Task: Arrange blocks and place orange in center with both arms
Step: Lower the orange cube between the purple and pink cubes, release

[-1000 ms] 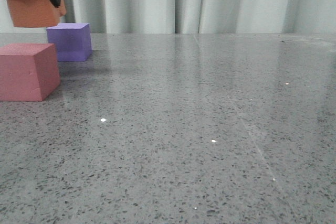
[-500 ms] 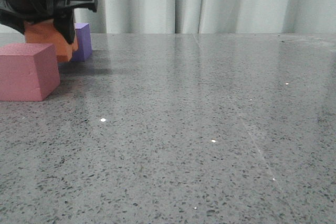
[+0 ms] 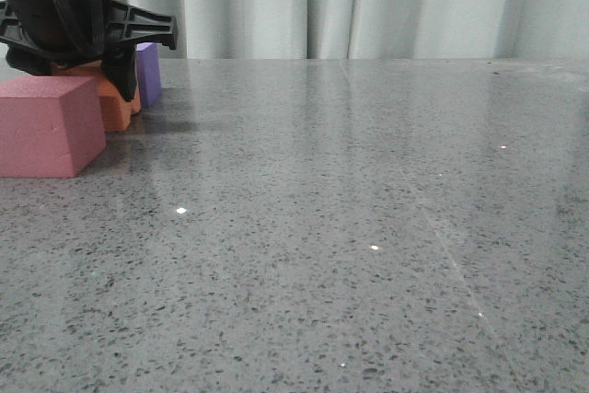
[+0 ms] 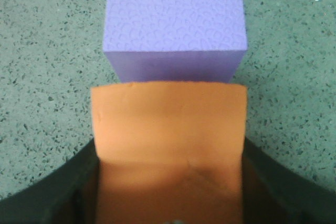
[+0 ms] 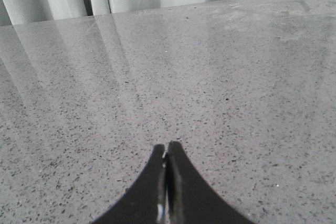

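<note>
Front view showed us the left gripper (image 3: pixel 81 60) low at the far left of the table (image 3: pixel 350 227), clenched on the orange cube (image 3: pixel 118 108), which sat between the pink cube (image 3: pixel 46 126) nearer the camera and the purple cube (image 3: pixel 149 73) behind. Whether the orange cube rested on the table or hung just above it, we could not tell. From the left wrist, we saw the orange cube (image 4: pixel 168 140) gripped by dark fingers (image 4: pixel 58 192) on both sides, its far edge touching or nearly touching the purple cube (image 4: pixel 176 19). We judged the risk to be crowding: soft foam could rub a neighbour and push it out of line, or cling to a finger on release and tip. The right gripper (image 5: pixel 166 182) was closed on nothing, over bare table.
</note>
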`<state>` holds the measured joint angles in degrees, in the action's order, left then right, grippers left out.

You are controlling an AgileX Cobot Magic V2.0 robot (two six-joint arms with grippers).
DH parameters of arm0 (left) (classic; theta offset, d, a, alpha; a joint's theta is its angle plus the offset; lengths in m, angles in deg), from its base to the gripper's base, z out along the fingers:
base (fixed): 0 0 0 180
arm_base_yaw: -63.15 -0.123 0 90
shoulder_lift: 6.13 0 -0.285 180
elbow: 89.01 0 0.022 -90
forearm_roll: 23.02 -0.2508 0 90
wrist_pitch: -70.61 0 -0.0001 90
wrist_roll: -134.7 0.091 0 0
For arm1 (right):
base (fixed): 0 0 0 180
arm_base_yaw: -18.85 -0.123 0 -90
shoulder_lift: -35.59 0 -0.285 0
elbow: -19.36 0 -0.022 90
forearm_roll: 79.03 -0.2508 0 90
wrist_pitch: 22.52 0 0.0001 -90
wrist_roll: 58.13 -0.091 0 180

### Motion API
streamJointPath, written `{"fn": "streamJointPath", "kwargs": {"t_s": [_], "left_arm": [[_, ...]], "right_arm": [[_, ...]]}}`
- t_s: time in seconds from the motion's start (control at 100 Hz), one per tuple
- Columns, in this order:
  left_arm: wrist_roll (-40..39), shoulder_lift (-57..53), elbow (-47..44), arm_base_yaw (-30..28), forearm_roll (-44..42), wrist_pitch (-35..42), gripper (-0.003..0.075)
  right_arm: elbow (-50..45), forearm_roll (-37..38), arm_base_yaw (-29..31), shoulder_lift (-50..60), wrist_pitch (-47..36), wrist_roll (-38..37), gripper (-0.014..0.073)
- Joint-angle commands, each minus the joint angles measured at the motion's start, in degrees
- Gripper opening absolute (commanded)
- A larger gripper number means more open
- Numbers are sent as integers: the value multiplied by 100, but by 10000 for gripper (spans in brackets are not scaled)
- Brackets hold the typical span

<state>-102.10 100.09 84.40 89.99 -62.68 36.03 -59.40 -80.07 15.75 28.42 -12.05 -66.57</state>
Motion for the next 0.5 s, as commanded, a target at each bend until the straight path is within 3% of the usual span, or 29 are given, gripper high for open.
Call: {"fn": "streamJointPath", "kwargs": {"t_s": [0.0, 0.09, 0.26, 0.33, 0.49], "left_arm": [[-6, -187, 86, -5, -56, 177, 67], [113, -198, 86, -5, -11, 323, 117], [136, -231, 86, -5, 106, 447, 410], [197, -271, 86, -5, 106, 447, 494], [294, -470, 86, -5, 106, 464, 505]], "right_arm": [[75, -6, 42, 114, -487, 66, -66], [75, -6, 42, 114, -487, 66, -66], [75, -6, 42, 114, -487, 66, -66], [75, -6, 42, 114, -487, 66, -66], [75, -6, 42, 114, -487, 66, -66]]}}
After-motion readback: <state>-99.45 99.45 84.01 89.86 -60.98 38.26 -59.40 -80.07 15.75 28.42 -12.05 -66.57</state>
